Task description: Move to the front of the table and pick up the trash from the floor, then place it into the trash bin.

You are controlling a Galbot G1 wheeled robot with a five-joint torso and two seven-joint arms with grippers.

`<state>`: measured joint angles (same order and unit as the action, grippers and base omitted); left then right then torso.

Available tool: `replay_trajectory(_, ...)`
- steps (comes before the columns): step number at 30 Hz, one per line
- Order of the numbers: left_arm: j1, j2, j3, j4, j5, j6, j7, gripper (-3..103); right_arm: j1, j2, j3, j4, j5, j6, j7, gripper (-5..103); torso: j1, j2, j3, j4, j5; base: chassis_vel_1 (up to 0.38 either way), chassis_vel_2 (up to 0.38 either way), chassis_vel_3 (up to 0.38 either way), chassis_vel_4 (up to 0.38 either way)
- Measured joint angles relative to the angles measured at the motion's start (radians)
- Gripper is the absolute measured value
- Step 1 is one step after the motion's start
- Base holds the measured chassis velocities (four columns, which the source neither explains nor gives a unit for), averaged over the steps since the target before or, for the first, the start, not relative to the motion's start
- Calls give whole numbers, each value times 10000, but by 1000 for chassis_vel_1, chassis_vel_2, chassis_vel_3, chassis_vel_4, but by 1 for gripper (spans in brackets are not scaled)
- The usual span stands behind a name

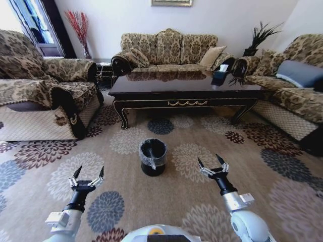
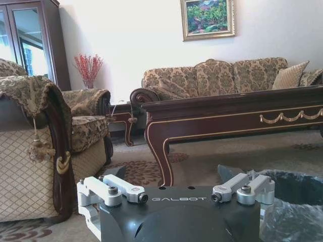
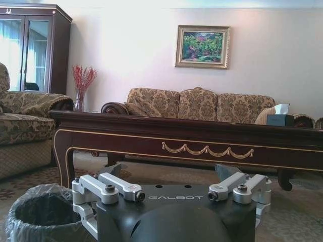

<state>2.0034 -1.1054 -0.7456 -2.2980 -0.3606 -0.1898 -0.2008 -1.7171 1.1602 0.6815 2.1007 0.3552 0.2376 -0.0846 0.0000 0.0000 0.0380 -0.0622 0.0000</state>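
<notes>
Trash bin [image 1: 153, 157] upright on the floor [image 1: 126, 196], centred, just in front of the table [image 1: 186, 93]; grey liner folded over rim, inside dark, contents not discernible. Open carpet all round. Left hand [image 1: 88, 175] near-left of bin, fingers apart, holding nothing. Right hand [image 1: 212, 164] near-right of bin, fingers apart, holding nothing. Sofas left, right and beyond the tabletop.

I see a patterned three-seat sofa [image 1: 169, 50] against the wall, matching armchair [image 1: 43, 96] at left, framed landscape painting [image 3: 202, 46], vase of red twigs [image 1: 79, 30], glass-fronted cabinet [image 2: 30, 43], tissue box [image 3: 280, 117].
</notes>
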Motion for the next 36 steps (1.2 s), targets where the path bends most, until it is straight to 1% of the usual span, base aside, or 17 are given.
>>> replay_trajectory(36, -1, 0, 1, 0, 0, 1, 0, 100, 0, 0, 0, 0, 0, 0, 1, 100, 0, 0, 0, -1, 0, 176, -171, -176, 172)
